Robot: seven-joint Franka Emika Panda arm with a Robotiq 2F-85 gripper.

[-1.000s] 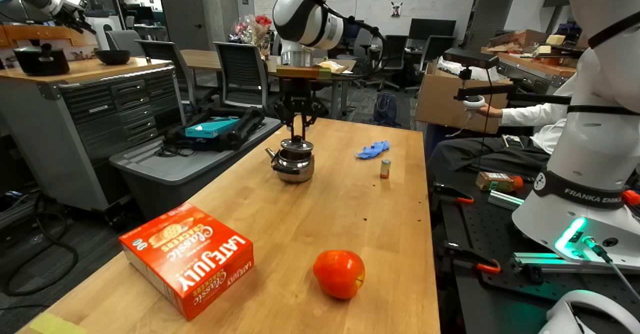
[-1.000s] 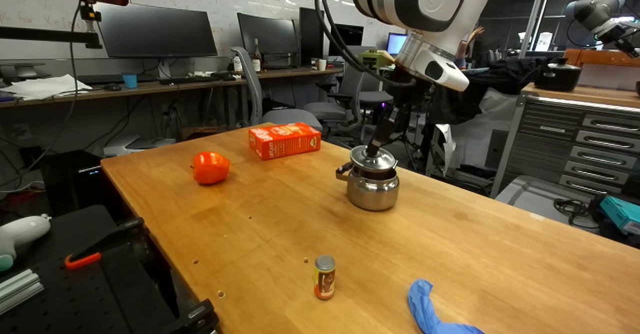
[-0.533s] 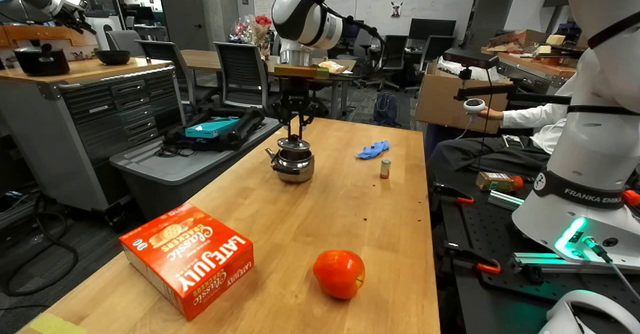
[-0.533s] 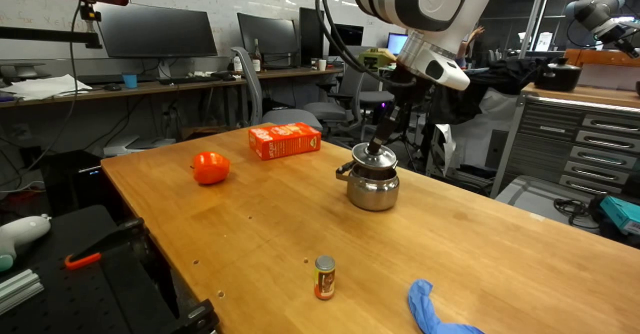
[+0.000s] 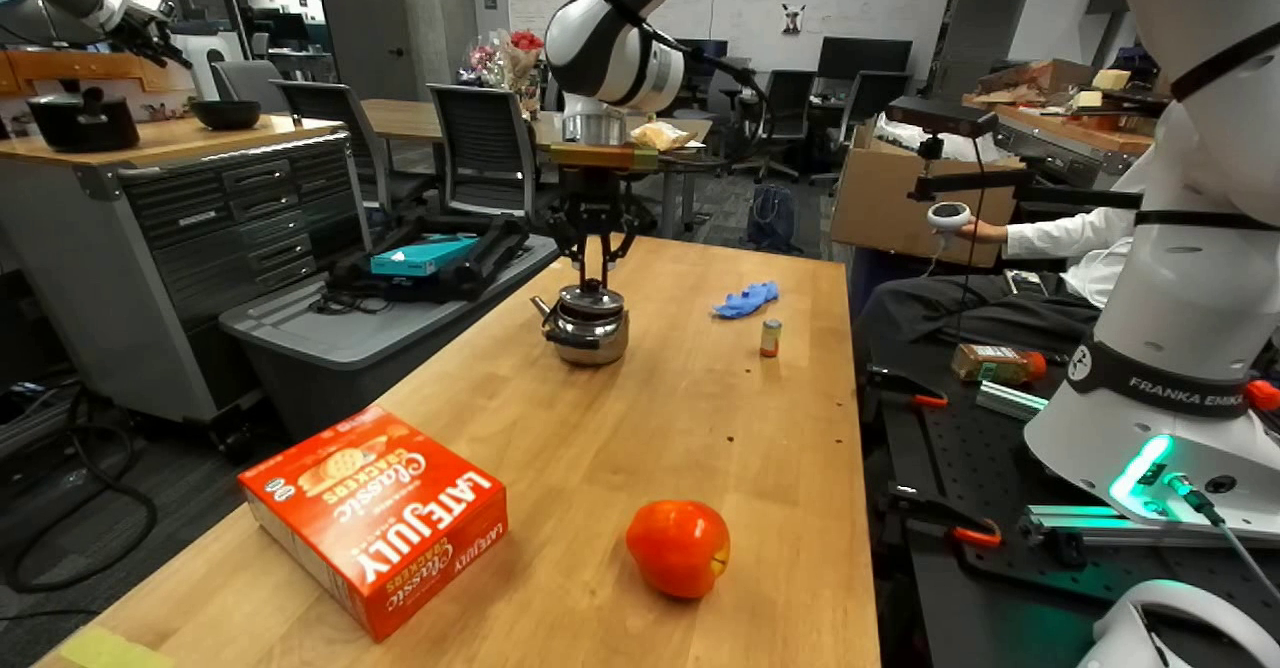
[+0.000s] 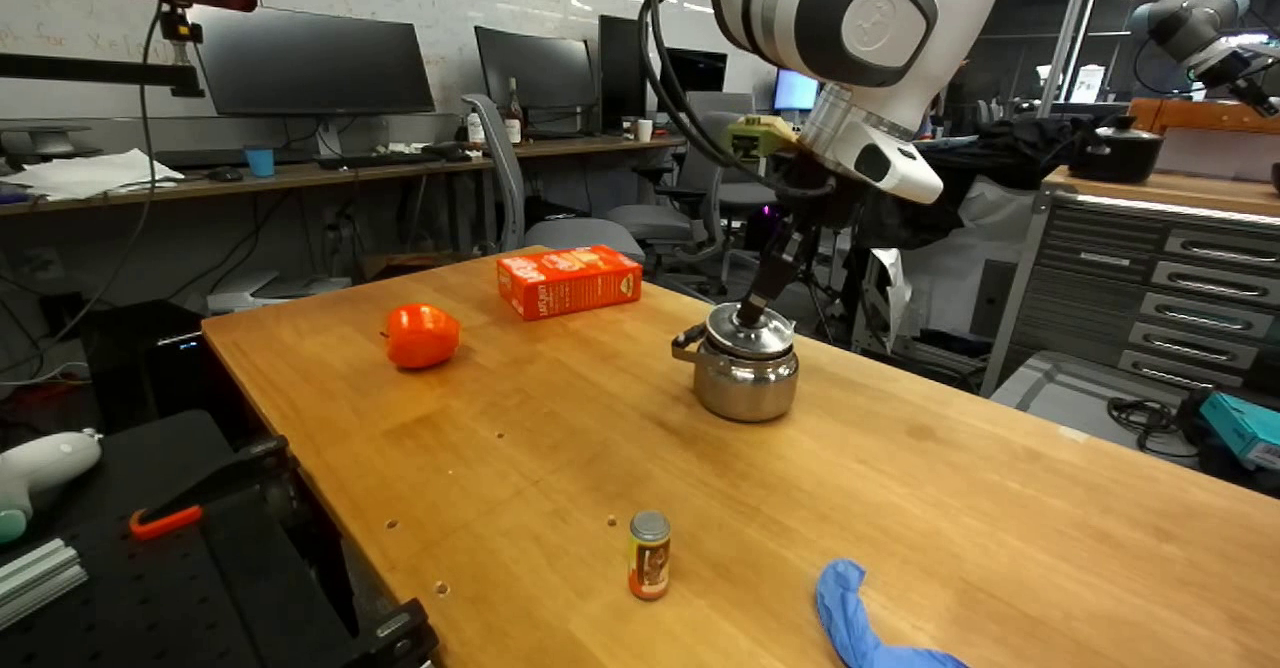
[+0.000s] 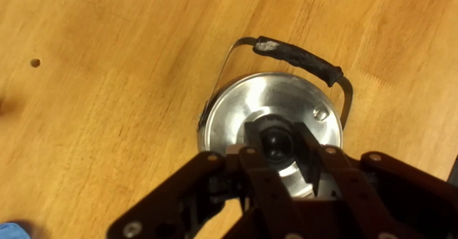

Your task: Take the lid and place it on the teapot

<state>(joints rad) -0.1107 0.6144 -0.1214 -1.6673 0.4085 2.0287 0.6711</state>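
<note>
Gripper (image 7: pixel 276 133): is drawn narrow about the black knob (image 7: pixel 277 144) and, as judged, holds the lid (image 6: pixel 752 340) by it; release not yet made.
Lid placement: lid is taken up and stands over the mouth of the teapot (image 6: pixel 745 388), apparently resting on the rim; full seating cannot be confirmed. Outstanding, as judged: settle if needed, let go, withdraw.
Knob finish: rounded, smooth, glossy, likely plastic.
Lid finish: polished metal, round, shallow-domed, one small round mark near the edge.
Teapot body: shiny steel, squat and round, upright.
Handle (image 7: pixel 297 56): thin metal bail, lies to one side of the lid; dark grip, uneven, with a pale rough patch.
Tabletop (image 7: pixel 136 71): light wood, visible grain, small holes.
Outlying items, well apart from the teapot: small can (image 6: pixel 650 558), crumpled blue glove (image 5: pixel 747 300), cardboard cracker box (image 5: pixel 375 513), glossy red-orange tomato (image 5: pixel 680 548).
</note>
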